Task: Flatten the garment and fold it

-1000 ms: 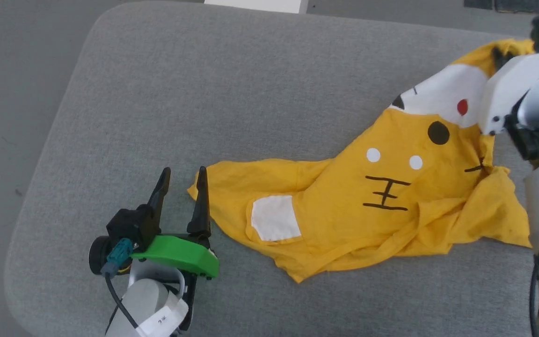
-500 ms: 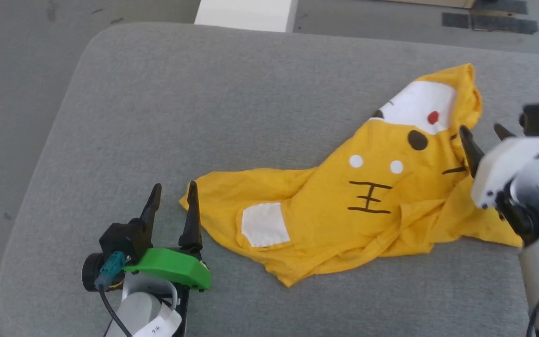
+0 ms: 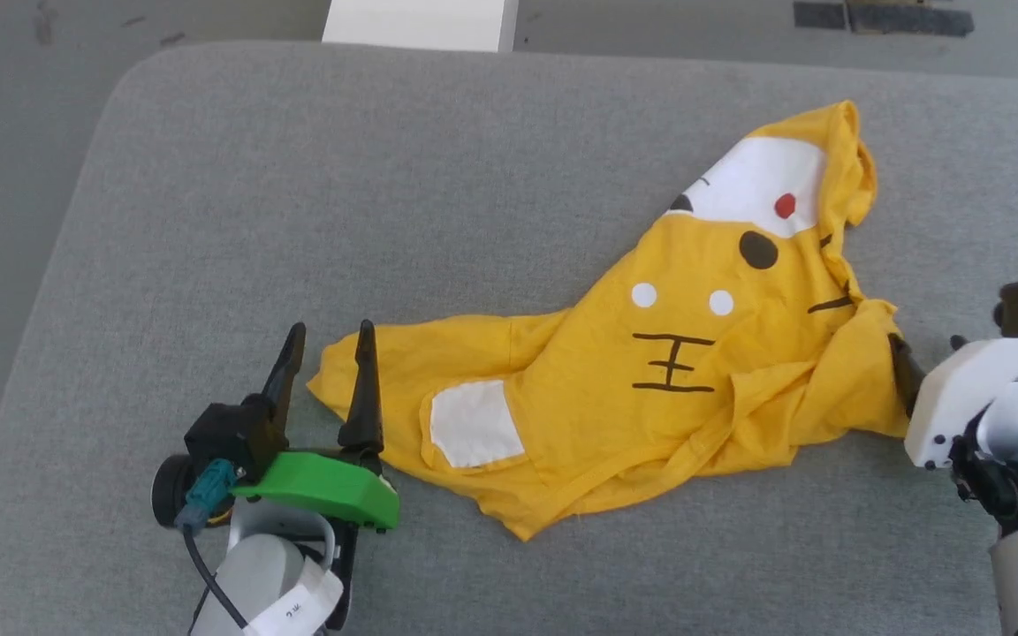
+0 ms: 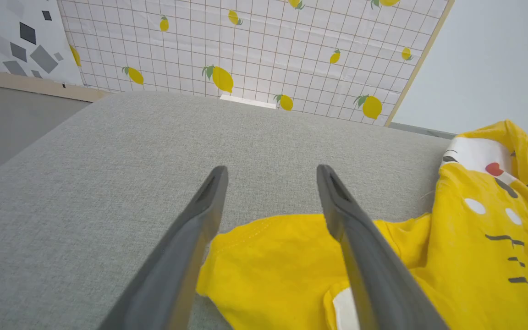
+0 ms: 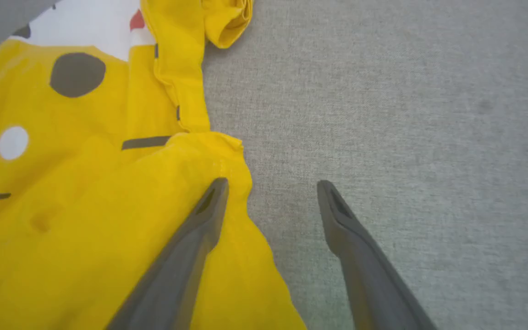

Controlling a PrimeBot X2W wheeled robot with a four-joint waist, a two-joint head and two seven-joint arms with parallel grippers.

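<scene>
"So, how did the left gripper (image 3: 331, 327) stand, and was there any writing to read on it?"

"It stood spread wide with nothing between its fingers, both pointing toward 12 o'clock. It sat at about 7 o'clock on the grey cushion (image 3: 385, 177). Behind the fingers came a green housing (image 3: 323, 486), then a pale forearm with a white label (image 3: 292, 609). The label carried a few dark characters, too small to read."

"And the garment (image 3: 650, 389)?"

"It lay crumpled on the cushion, running from the left gripper's right finger up toward 2 o'clock. Its 9 o'clock corner lay under that finger. From the wrist camera the yellow corner showed between and below both fingers. Whether the finger touched the cloth I could not tell."

"Any lettering on the shirt?"

"No words. The print was an animal face: three dark bars joined by a short upright, two white dots, a black spot, a red dot on a white area. A white patch (image 3: 469, 424) lay near the 8 o'clock end."

"The right gripper (image 3: 924, 343)?"

"It was also parted and held nothing. It sat at the garment's 3 o'clock edge with its fingers toward 12 o'clock. In its own wrist view the left finger lay over the yellow hem and the right one over bare grey fabric. A white wrist casing (image 3: 968, 389) followed behind."
</scene>
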